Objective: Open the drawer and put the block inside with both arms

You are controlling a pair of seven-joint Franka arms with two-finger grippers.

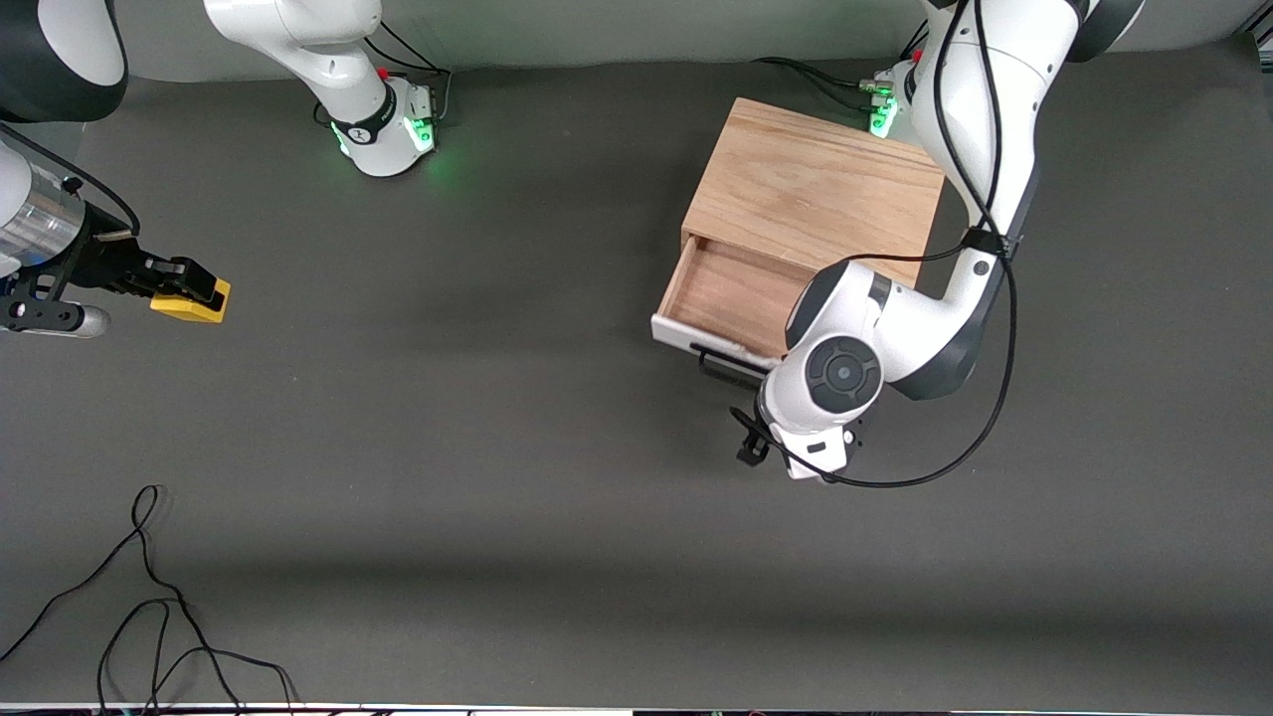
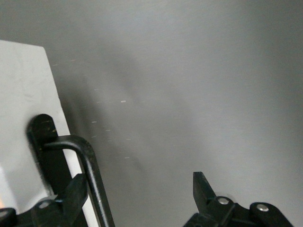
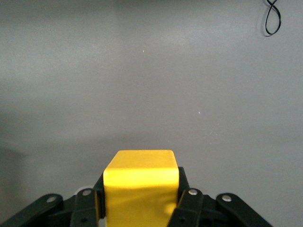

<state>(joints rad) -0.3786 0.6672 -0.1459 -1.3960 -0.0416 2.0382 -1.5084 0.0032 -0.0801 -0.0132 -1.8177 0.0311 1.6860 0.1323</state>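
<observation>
The oak-coloured box (image 1: pixel 816 184) stands toward the left arm's end of the table. Its drawer (image 1: pixel 731 293) is pulled out, with the light wood inside showing bare. The white front panel (image 2: pixel 23 104) and the black bar handle (image 2: pixel 90 165) show in the left wrist view. My left gripper (image 2: pixel 139 191) is open in front of the drawer, and the handle bar stands between its fingers, close to one of them. In the front view the left wrist (image 1: pixel 835 378) hides part of it. My right gripper (image 1: pixel 199 288) is shut on the yellow block (image 1: pixel 194 308) (image 3: pixel 140 189) high over the table at the right arm's end.
A loose black cable (image 1: pixel 149 597) lies on the dark mat near the front camera at the right arm's end; it also shows in the right wrist view (image 3: pixel 272 19). The green-lit bases (image 1: pixel 393 129) (image 1: pixel 880 109) stand at the table's robot side.
</observation>
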